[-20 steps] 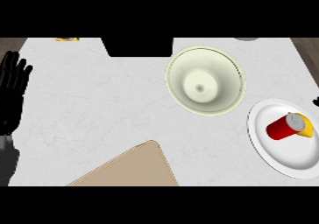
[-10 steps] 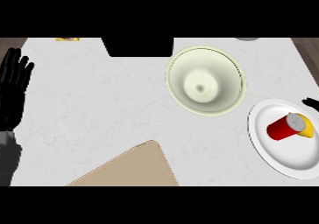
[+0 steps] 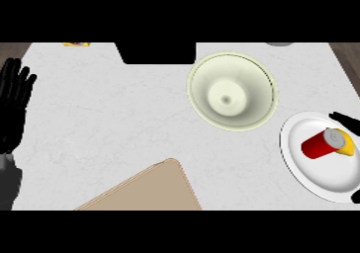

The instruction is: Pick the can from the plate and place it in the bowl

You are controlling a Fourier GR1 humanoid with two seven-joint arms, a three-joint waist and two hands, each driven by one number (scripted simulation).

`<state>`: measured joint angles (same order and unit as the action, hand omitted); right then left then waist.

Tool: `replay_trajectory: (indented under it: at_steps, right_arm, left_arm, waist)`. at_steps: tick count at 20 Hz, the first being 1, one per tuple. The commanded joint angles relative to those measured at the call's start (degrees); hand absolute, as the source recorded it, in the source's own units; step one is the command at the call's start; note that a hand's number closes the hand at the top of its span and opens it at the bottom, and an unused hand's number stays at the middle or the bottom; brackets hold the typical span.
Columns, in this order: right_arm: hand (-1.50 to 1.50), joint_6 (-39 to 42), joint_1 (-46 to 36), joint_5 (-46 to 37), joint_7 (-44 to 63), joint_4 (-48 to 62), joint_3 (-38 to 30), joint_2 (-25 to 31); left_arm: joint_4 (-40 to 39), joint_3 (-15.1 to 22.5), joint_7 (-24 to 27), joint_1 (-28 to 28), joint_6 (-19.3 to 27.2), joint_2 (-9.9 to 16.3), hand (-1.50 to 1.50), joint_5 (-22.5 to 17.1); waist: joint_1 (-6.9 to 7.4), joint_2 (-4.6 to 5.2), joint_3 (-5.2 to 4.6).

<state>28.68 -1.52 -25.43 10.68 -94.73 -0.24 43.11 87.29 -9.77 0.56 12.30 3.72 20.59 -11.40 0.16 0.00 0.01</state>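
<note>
The can (image 3: 327, 144), red with a grey end, stood upright on the white plate (image 3: 314, 173) at the right edge of the counter (image 3: 117, 123), well apart from the pale bowl (image 3: 232, 92) up and to the left of it. Compared with half a second earlier, the right hand (image 3: 348, 120) showed further into view: dark fingers now reached over the plate's upper right rim, just beside the can, and another dark part showed at the plate's lower right edge. Whether its fingers were spread or curled, I cannot tell. The left hand (image 3: 11, 106) rested wide at the left edge, fingers straight and up, unchanged. The tan board (image 3: 146, 190) had not moved
</note>
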Motion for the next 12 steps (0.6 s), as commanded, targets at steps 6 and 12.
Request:
replay_trajectory:
  at_steps: [6, 12]
  right_arm:
    - [-1.5, -2.0, -0.3, -7.9, -8.6, 4.2, 0.0, -6.1]
    - [-1.5, -1.1, -2.5, -13.5, -8.6, 8.4, 0.2, -9.0]
  left_arm:
    - [-0.5, -2.6, -0.1, 0.9, -2.4, -0.2, 0.0, -0.1]
    - [0.4, -1.7, -1.3, 1.6, -0.9, -1.7, 0.0, 2.8]
  waist:
    - [-0.15, -0.02, -0.01]
    - [-0.13, -0.02, -0.01]
